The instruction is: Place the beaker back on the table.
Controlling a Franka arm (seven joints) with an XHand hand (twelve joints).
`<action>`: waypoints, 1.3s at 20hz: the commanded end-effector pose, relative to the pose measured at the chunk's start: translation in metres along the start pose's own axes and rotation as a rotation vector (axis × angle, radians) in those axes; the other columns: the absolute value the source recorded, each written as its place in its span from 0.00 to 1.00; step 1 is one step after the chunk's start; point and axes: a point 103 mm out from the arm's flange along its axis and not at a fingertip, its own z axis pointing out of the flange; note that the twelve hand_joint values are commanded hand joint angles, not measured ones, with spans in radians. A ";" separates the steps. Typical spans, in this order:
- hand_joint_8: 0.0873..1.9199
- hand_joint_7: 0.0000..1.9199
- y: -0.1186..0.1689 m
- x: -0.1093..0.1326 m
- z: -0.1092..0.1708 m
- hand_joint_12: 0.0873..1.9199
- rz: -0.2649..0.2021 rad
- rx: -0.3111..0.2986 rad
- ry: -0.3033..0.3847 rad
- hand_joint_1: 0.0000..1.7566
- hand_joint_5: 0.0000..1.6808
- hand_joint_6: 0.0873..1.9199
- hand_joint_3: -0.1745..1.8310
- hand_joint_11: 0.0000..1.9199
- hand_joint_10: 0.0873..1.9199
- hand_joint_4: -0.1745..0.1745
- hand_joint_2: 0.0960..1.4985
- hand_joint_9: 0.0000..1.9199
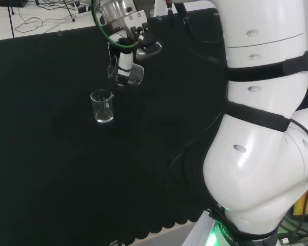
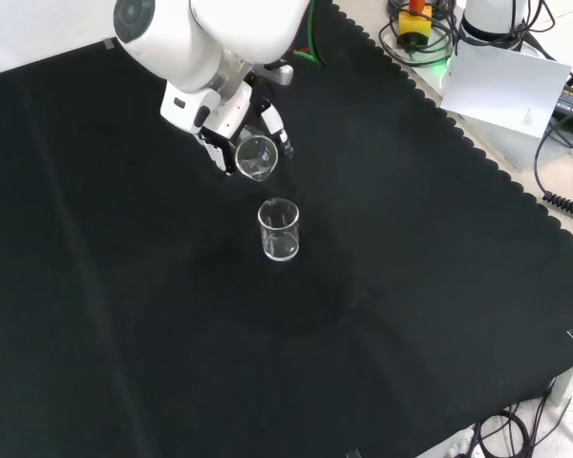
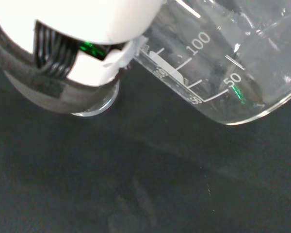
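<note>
My hand [image 1: 126,60] is curled round a clear glass beaker [image 1: 133,75] and holds it tilted above the black cloth. In the front view the held beaker [image 2: 256,157] hangs below my hand [image 2: 222,122], its mouth turned toward the camera. The wrist view shows the held beaker [image 3: 218,63] close up, with white scale marks on its wall, and a white finger [image 3: 72,43] beside it. A second clear beaker [image 1: 102,105] stands upright on the cloth, just ahead of the held one; the front view places it [image 2: 279,230] a little below the held beaker.
The black cloth [image 2: 124,315] spreads wide around both beakers. My arm's white links [image 1: 262,128] rise at the right of the head view. Cables and a white sheet [image 2: 506,86] lie off the cloth at the front view's upper right.
</note>
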 end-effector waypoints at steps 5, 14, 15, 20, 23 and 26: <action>0.23 0.71 -0.001 -0.021 0.015 0.33 -0.083 -0.118 0.137 0.75 0.78 0.26 0.39 0.69 0.19 0.00 0.40 0.82; 0.24 0.71 0.007 -0.038 0.043 0.33 -0.129 -0.229 0.252 0.75 0.78 0.26 0.39 0.69 0.19 0.00 0.40 0.82; 0.24 0.71 0.009 -0.039 0.046 0.33 -0.132 -0.244 0.265 0.75 0.78 0.26 0.39 0.69 0.19 0.00 0.40 0.82; 0.24 0.71 0.019 -0.040 0.057 0.33 -0.154 -0.290 0.322 0.75 0.78 0.26 0.39 0.69 0.19 0.00 0.40 0.82; 0.23 0.71 0.024 -0.043 0.064 0.33 -0.171 -0.318 0.355 0.75 0.78 0.26 0.39 0.69 0.19 0.00 0.40 0.82; 0.23 0.71 0.030 -0.046 0.071 0.33 -0.192 -0.326 0.403 0.75 0.78 0.25 0.38 0.69 0.18 0.00 0.41 0.82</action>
